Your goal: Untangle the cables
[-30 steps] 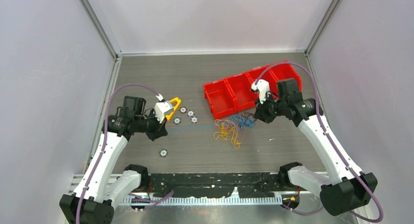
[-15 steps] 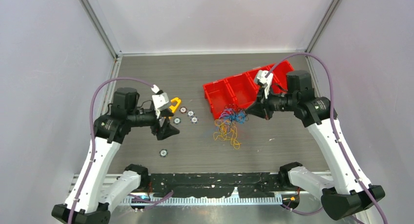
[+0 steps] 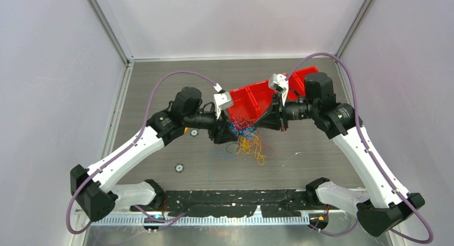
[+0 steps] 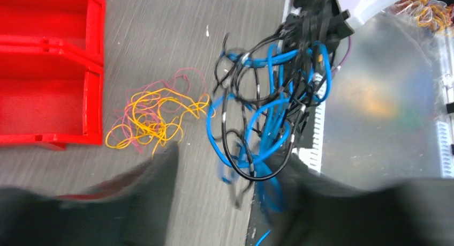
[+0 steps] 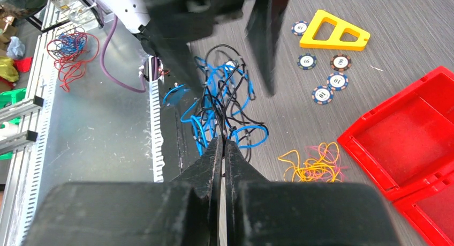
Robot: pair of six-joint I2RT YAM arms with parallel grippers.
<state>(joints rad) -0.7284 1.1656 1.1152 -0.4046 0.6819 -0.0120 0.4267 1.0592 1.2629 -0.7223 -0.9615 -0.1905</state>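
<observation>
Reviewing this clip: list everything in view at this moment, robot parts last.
blue-black cable tangle: one, blue and black, pinched in the right gripper
yellow-pink cable bundle: one, yellow-orange with pink, on the table beside the bins
bins: one joined row, red, far side
chips: at least five, dark, left of centre
triangle: one, yellow, by the chips
table: one, grey
left gripper: black, open around the tangle
right gripper: black, shut on the tangle

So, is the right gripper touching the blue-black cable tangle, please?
Touching: the right wrist view shows the right gripper shut, its tips pinching strands of the blue-black cable tangle.
</observation>
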